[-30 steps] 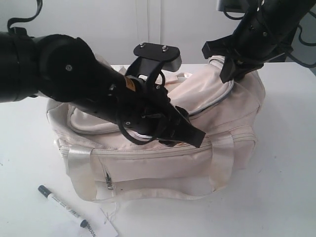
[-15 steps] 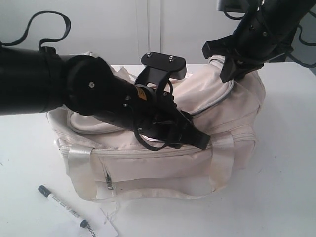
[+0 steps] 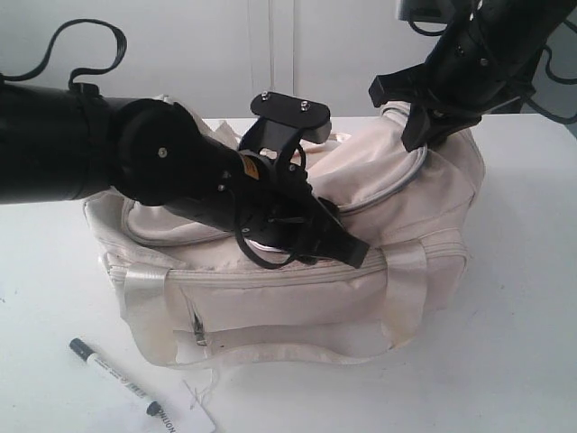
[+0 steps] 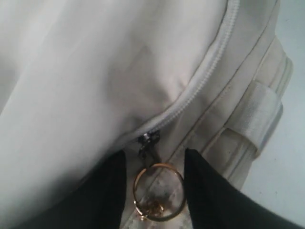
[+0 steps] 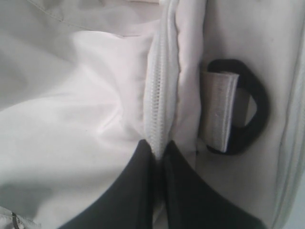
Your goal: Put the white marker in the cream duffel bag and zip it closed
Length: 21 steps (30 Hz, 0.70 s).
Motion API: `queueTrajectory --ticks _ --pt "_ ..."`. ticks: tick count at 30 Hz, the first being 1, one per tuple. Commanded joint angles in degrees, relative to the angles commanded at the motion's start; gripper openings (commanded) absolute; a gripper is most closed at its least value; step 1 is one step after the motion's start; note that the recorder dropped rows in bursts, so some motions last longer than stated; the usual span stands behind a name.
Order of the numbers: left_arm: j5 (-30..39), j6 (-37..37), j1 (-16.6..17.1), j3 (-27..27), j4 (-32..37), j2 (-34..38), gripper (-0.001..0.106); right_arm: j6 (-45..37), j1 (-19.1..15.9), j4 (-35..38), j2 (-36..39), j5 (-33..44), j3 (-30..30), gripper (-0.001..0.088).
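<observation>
**Jaw state.** My left gripper (image 4: 155,164) stood with its jaws apart, one on each side of the small gold metal ring pull (image 4: 158,191) that hung from the zip slider of the soft cream fabric duffel bag (image 3: 397,180). My right gripper (image 5: 158,145) was pinched closed on the bag's white toothed zip edge (image 5: 157,90), just beside the black plastic end ring (image 5: 255,112).

**Location.** The slim white marker with dark cap (image 3: 115,377) lay outside the bag on the white table (image 3: 523,343), well apart from both sets of jaws and near a flat white paper tag (image 3: 194,417).

**Handling.** I judged the marker light, stiff and smooth, and liable to roll. It is best taken across mid-barrel. The bag was limp and would give under any pull, so one end needs anchoring while the slider is drawn. The ring hung loose and would swing.

**Not visible.** My left arm covered the middle of the zip, so the width of the opening could not be read. My pads were probably not touching the ring. The tag was cut off at the frame edge.
</observation>
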Motion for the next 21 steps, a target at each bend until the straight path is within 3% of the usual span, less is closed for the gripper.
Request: queueTrajectory --ticks 7,14,21 --pt "1.91 0.00 0.00 0.00 0.27 0.00 0.045 0.00 0.00 0.00 0.00 -0.10 0.00 0.0000" --pt "2.17 0.00 0.00 0.00 0.27 0.00 0.062 0.00 0.00 0.00 0.00 -0.10 0.00 0.0000" --pt "3.22 0.00 0.00 0.00 2.43 0.00 0.063 0.00 0.00 0.00 0.00 -0.10 0.00 0.0000"
